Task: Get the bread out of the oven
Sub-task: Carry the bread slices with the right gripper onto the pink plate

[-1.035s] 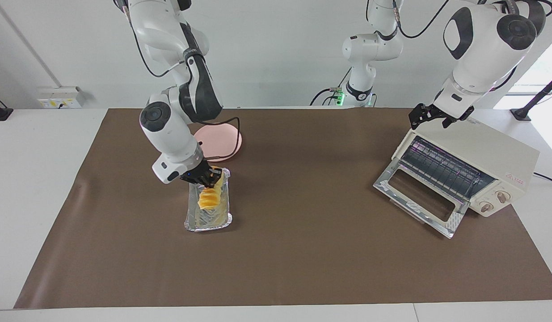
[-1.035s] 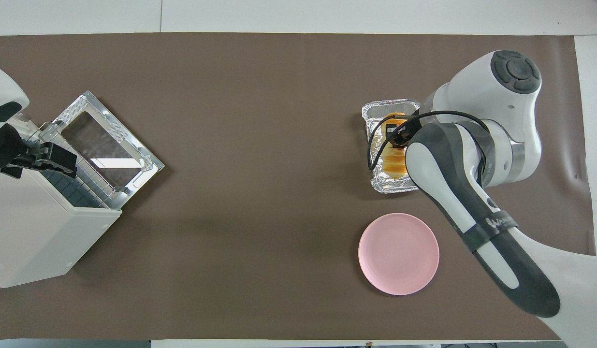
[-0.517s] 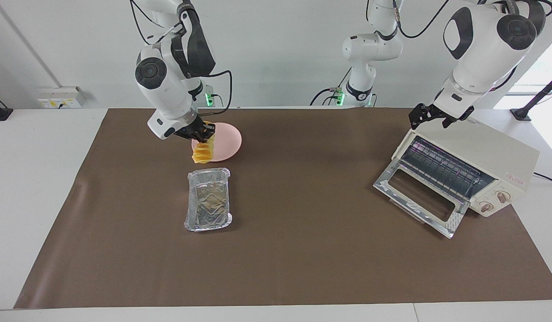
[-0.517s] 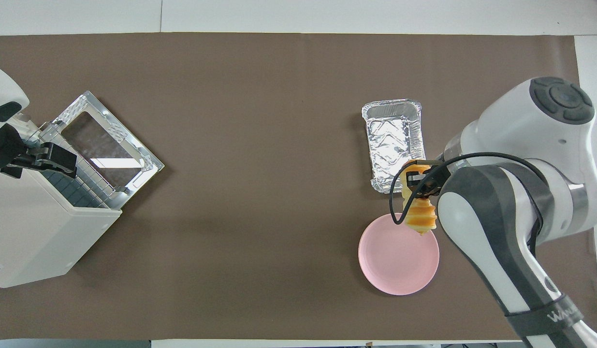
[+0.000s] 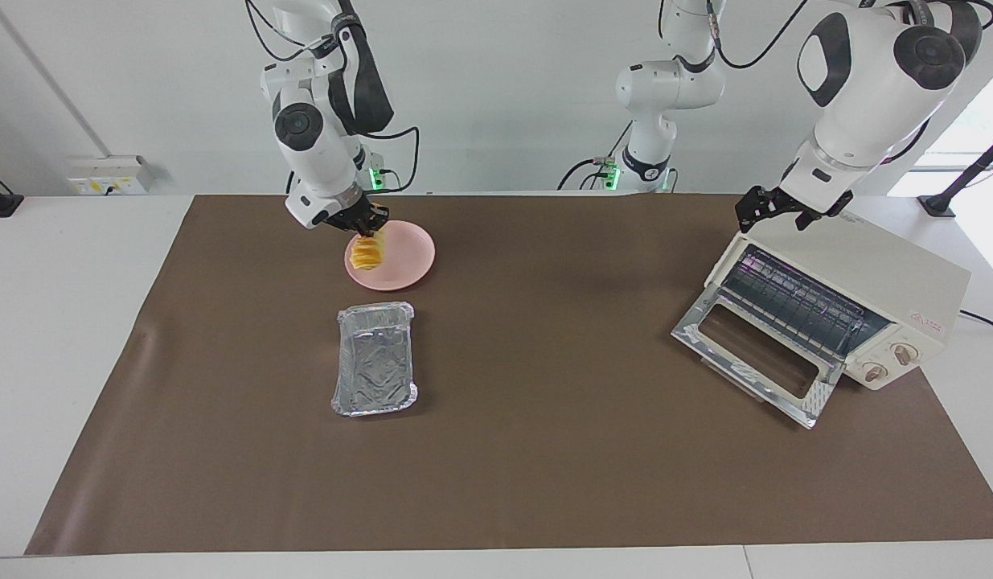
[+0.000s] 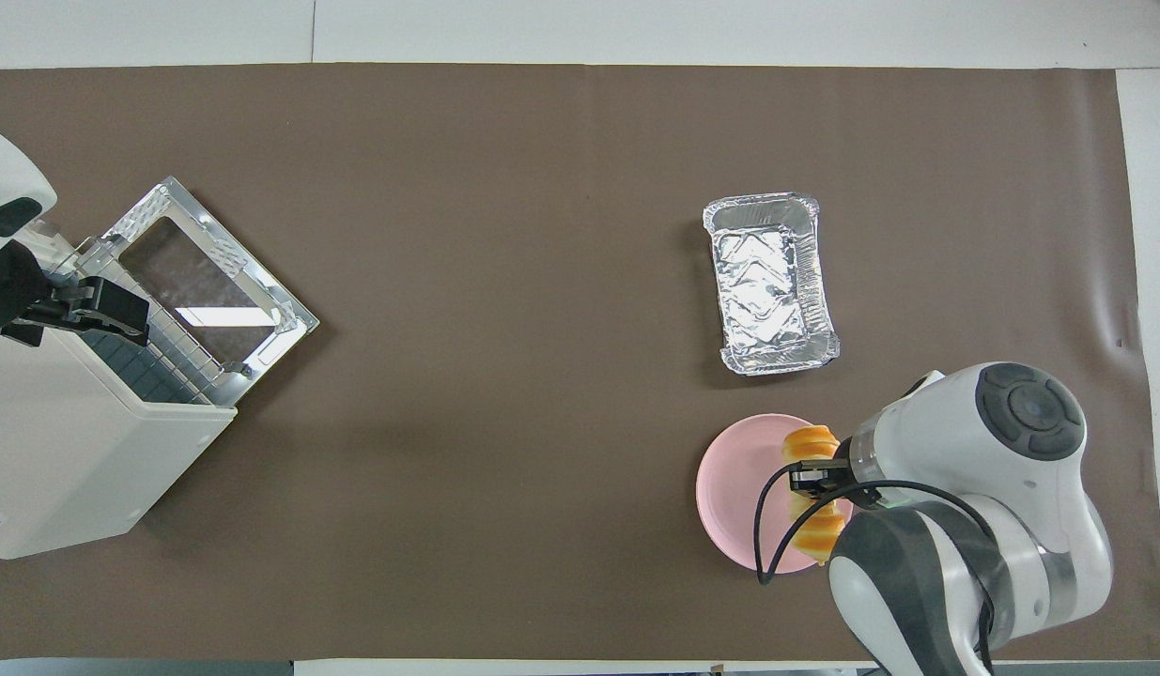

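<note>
The bread [image 5: 365, 254] [image 6: 809, 439], a ridged golden-yellow loaf, is held level over the round pink plate [image 5: 405, 259] [image 6: 733, 488]. My right gripper [image 5: 367, 234] [image 6: 815, 477] is shut across its middle. The loaf's underside is close to the plate; I cannot tell whether they touch. The cream-white oven [image 5: 874, 273] [image 6: 63, 451] stands at the left arm's end of the table, its glass door [image 5: 755, 355] [image 6: 208, 274] dropped open and the wire rack bare. My left gripper [image 5: 778, 211] [image 6: 89, 311] waits open just above the oven's top front edge.
An empty silver foil tray [image 5: 375, 367] [image 6: 770, 282] lies on the brown mat [image 5: 544, 450], farther from the robots than the plate. A third arm's base [image 5: 649, 161] stands at the table's robot-side edge.
My right gripper lifted the bread out of the foil tray and carried it toward the robots, over the pink plate, then lowered it. The left arm has not moved.
</note>
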